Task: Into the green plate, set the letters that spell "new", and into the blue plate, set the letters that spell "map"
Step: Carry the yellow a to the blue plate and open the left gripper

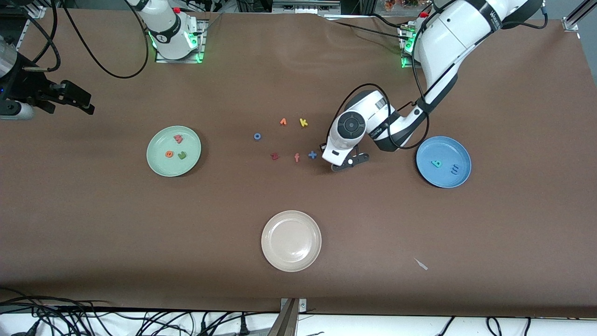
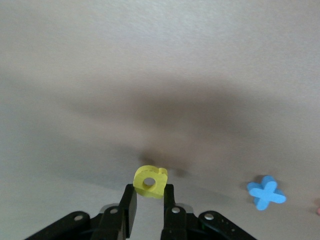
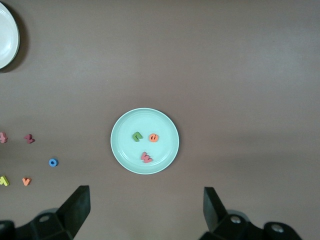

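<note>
Jaws of the left gripper [image 2: 149, 202] are clamped on the small yellow foam letter p [image 2: 150, 181], pinched between their tips over the brown counter [image 1: 419, 224] beside the blue foam plus sign [image 2: 266, 192]. Right gripper [image 3: 145, 210] waits, jaws wide apart, above the round mint-green plate [image 3: 122, 150].

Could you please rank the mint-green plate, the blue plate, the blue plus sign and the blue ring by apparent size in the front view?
Round pale mint-green plate and round medium-blue plate: alike, no ranking.
Small blue foam plus sign.
Tiny blue foam ring, only slightly smaller.
</note>
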`<state>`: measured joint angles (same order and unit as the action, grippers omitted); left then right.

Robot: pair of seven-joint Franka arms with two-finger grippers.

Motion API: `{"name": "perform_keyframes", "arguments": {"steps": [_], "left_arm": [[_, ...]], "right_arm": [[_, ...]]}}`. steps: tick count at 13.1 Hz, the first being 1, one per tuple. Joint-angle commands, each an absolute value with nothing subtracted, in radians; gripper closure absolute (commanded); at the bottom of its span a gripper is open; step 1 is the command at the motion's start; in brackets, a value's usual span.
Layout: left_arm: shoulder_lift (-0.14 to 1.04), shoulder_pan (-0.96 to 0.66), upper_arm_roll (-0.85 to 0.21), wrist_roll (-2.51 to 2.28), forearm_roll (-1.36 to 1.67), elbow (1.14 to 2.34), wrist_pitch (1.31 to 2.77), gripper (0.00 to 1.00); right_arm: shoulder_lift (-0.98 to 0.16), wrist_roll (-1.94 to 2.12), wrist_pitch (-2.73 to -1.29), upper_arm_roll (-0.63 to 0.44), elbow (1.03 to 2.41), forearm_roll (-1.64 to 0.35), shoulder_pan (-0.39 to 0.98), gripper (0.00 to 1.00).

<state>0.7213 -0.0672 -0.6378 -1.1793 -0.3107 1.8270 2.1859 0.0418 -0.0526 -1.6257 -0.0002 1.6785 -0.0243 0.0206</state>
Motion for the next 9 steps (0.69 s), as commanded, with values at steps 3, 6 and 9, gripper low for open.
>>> {"name": "perform_keyframes", "arguments": {"steps": [3, 6, 9], "left_arm": [[0.647, 0.257, -0.875, -0.972, -0.311, 1.836, 1.917, 0.98], [0.641, 0.503, -0.980, -0.759, -0.330, 1.835, 1.761, 0.98], [0.650, 0.615, -0.963, -0.582, -0.455, 1.851, 1.753, 0.98]], "right_arm": [[0.029, -0.041, -1.606, 0.008, 1.651, -0.020, 0.014, 0.00], [0.031, -0.041, -1.605, 0.006, 1.652, -0.020, 0.014, 0.00], [0.031, -0.041, -1.603, 0.008, 1.652, -0.020, 0.014, 0.00]]}}
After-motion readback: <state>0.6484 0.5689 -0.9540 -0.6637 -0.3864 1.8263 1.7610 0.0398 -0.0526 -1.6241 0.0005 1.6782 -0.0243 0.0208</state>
